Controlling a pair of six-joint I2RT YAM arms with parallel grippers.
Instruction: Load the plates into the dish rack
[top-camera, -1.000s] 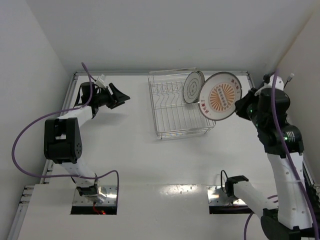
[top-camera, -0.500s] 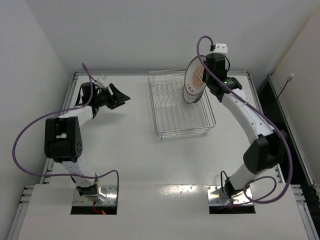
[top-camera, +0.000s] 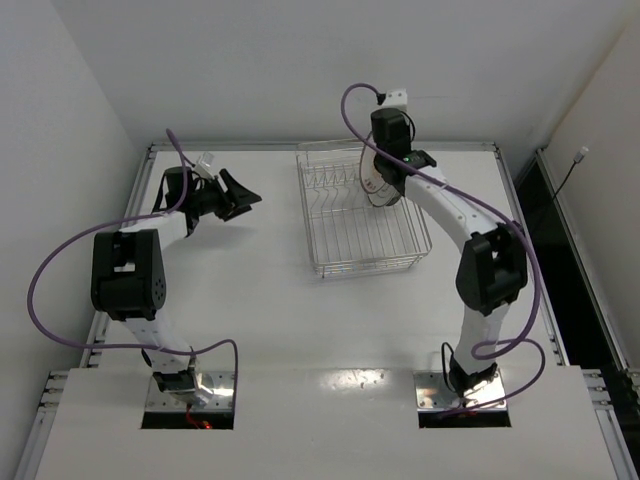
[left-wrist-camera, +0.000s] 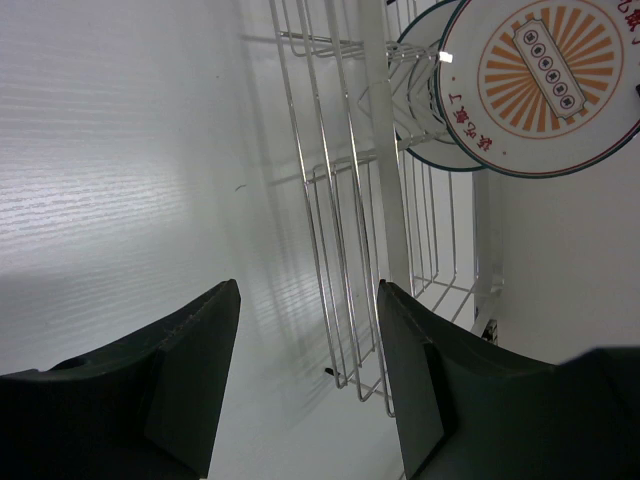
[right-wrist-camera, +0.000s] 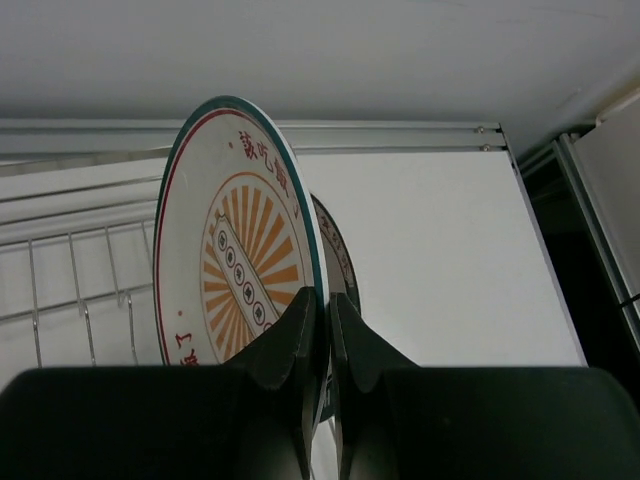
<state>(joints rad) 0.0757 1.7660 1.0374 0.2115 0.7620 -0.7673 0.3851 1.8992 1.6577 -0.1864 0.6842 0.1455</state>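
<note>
The white bench (top-camera: 260, 300) is boxed in by walls (top-camera: 90, 110) at 9, 12 and 3 o'clock, with a raised rail along its far edge and a dark gap past its 3 o'clock edge. The wire rack (top-camera: 350, 240) sits at about 1 o'clock from the bench's middle, its far side close to that rail and its right side near the 3 o'clock edge. A wide strip of bare bench runs from its left side toward 9 o'clock. The sunburst plate (top-camera: 372, 180) stands on edge over the rack's 1 o'clock corner, its orange face turned toward 9 o'clock. Whether its lower rim rests on the wires cannot be told. Just behind it, on the 3 o'clock side, a second plate (right-wrist-camera: 340, 260) with a dark patterned rim stands on edge, close to the first; from the left wrist it shows among the upright prongs. The right hand (right-wrist-camera: 323, 300) reaches in over the rack's far corner and pinches the sunburst plate's rim, one finger on each face. The left hand (left-wrist-camera: 308, 290) hovers at 10 o'clock on the bench, well apart from the rack and aimed toward it, its fingers spread with bench and the end of the rack's wires showing between them.
</note>
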